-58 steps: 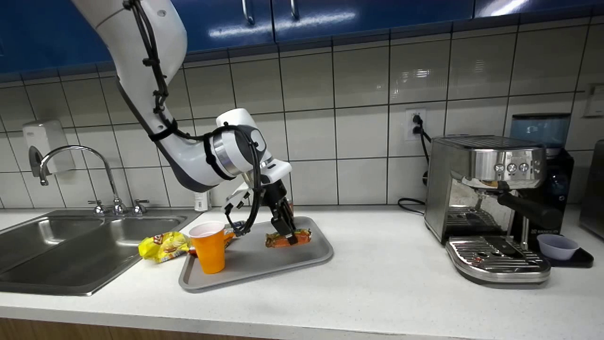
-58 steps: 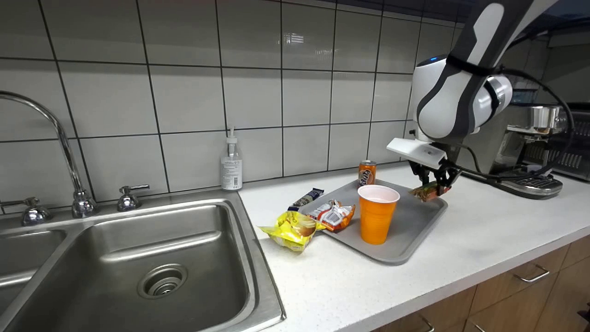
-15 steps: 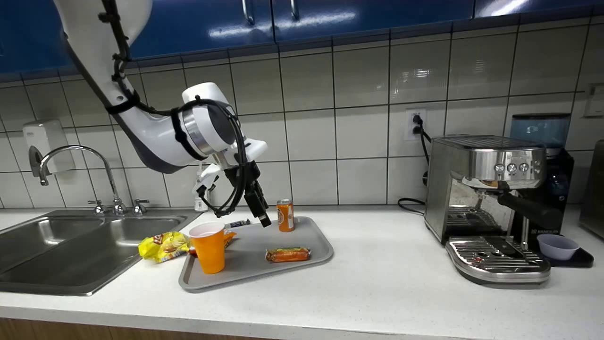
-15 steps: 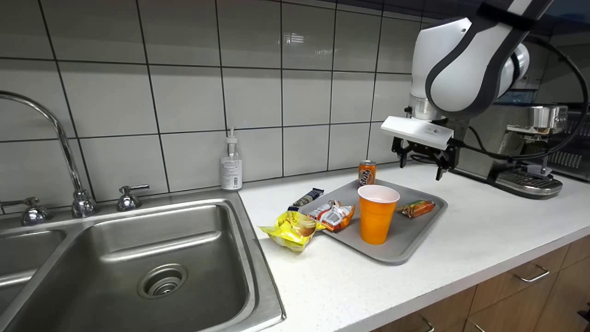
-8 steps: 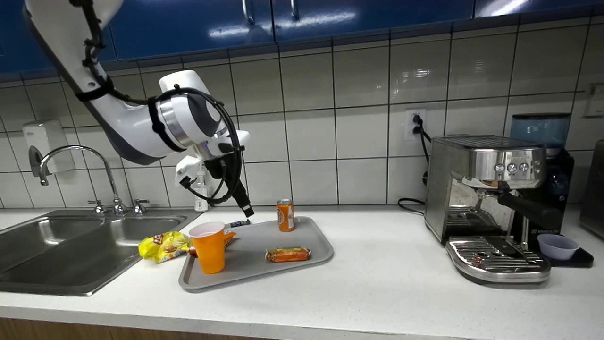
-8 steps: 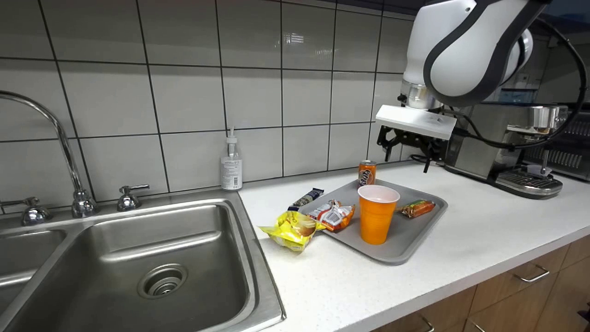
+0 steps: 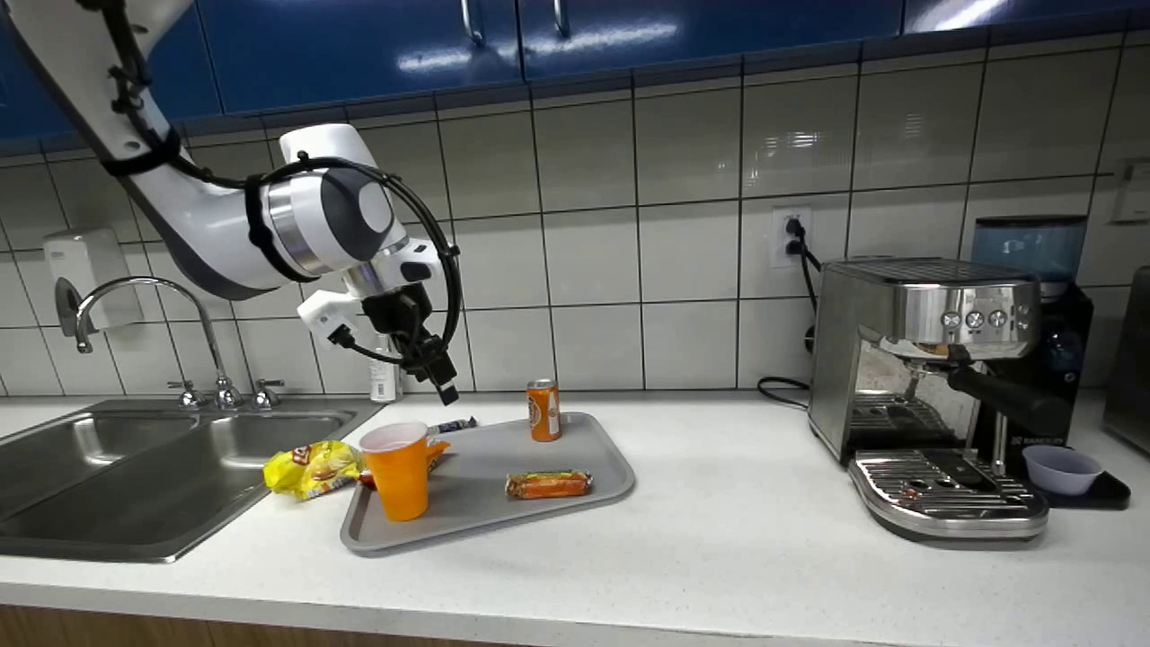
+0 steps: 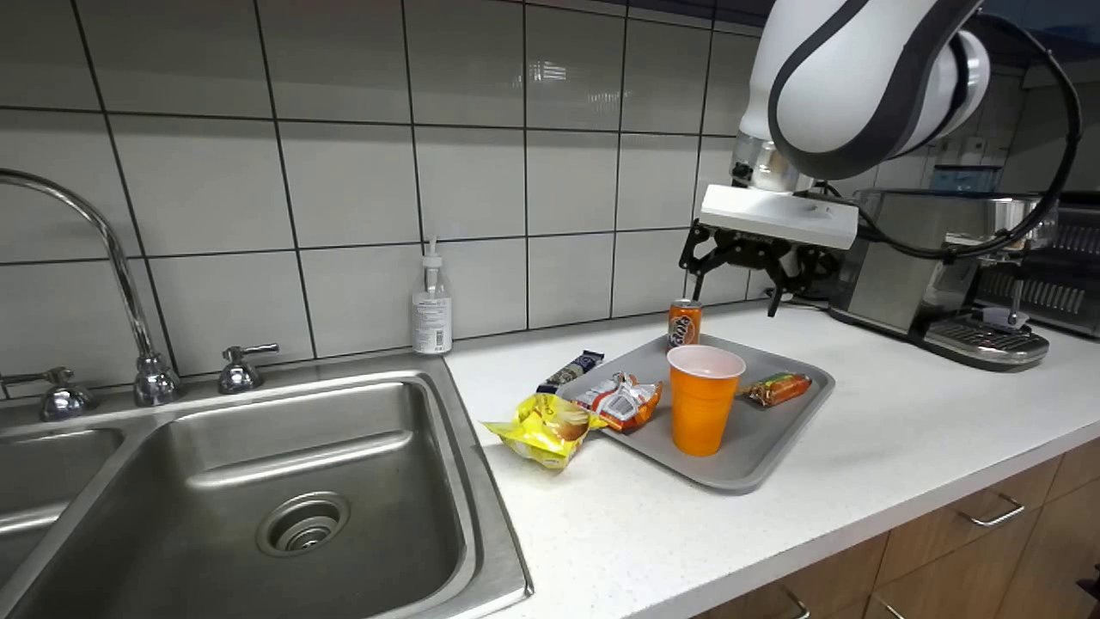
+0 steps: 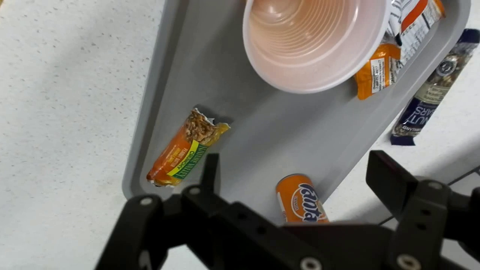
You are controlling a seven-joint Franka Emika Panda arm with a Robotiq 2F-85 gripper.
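- The black two-fingered claw (image 8: pixel 736 301) hangs above the grey plastic tray (image 9: pixel 292 131), its fingers spread wide, with nothing in its hold.
- Nearest to it, as far as these angles let depth be judged, is the small orange metal drink can (image 9: pixel 300 198), upright on the tray near the edge facing the white tiled wall (image 7: pixel 593 261).
- The orange, green and yellow wrapped granola bar (image 9: pixel 183 152) lies flat on the tray, well apart from the can.
- The tall, upright orange plastic cup (image 8: pixel 703 408) and the crumpled orange-and-white snack packet (image 8: pixel 626 402) share the tray.
- Judging by this pose, the step in hand is an empty hover over the tray.
- Gripping anything from here would call for a descent, fingers squared across it and clear of the cup's rim.
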